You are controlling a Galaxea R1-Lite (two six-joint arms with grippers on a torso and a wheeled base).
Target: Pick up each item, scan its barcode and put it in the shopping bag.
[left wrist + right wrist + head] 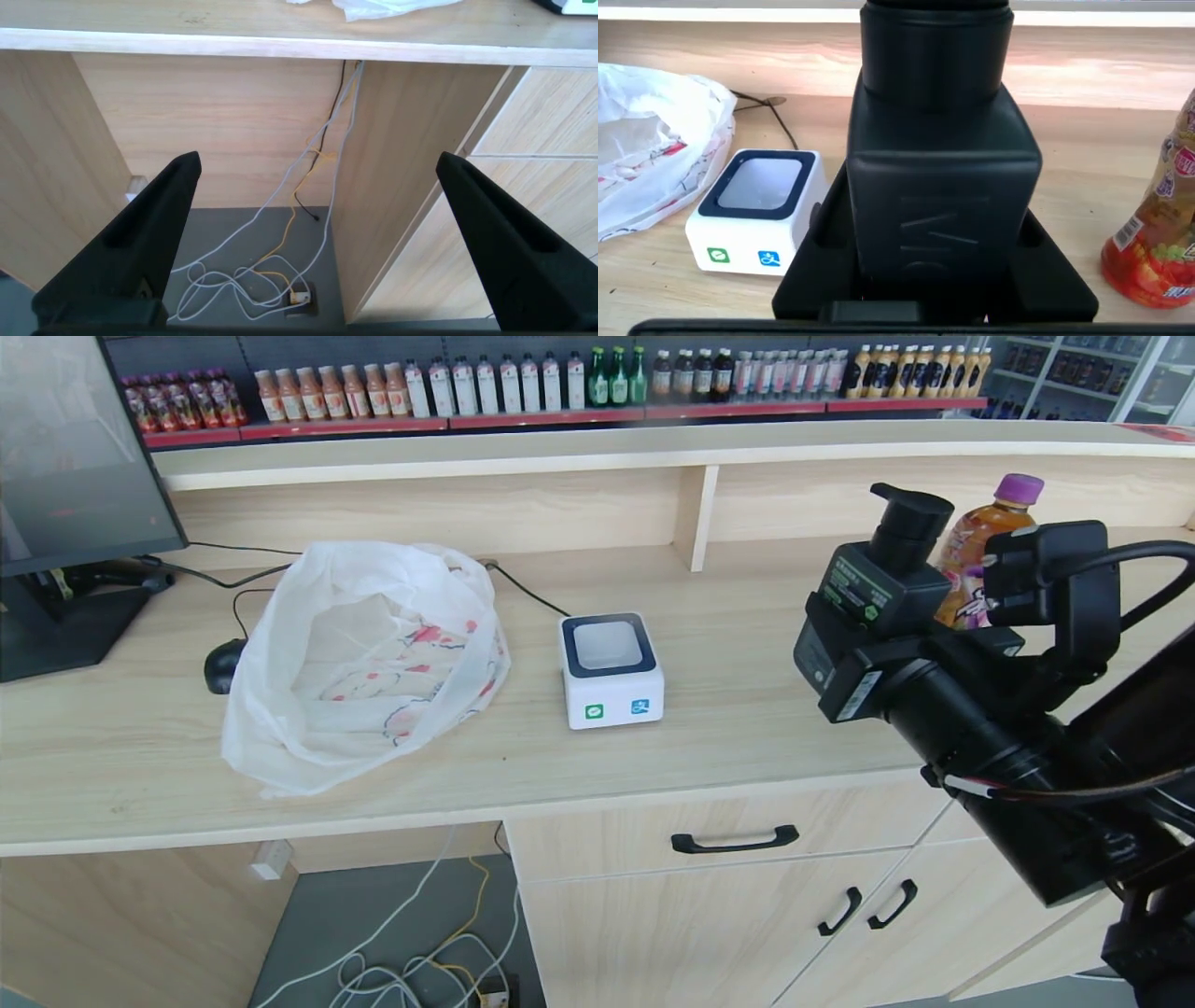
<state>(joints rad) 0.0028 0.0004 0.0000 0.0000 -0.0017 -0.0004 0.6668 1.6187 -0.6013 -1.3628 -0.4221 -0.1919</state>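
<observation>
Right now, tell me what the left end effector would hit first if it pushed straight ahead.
The left end effector would probably meet the cables hanging under the counter first, then the wooden back panel; depth is unclear.

Desk (pixel 747 709): pale wood grain, smooth, matt with a faint sheen.
Shopping bag (pixel 364 653): thin white plastic film, translucent, crinkled, with red print.
Scanner (pixel 611 672): smooth white plastic shell, slight gloss; dark frame round a glassy, reflective window.
Black bottle (pixel 882 583): matt black plastic; label has a slight sheen.
Juice bottle (pixel 971 555): clear glossy plastic, shiny wrap label, purple plastic cap.
Drawer handle (pixel 735 841): black, satin.
Left hand (pixel 318 168), fingers (pixel 140 243): smooth matt black plastic.
</observation>
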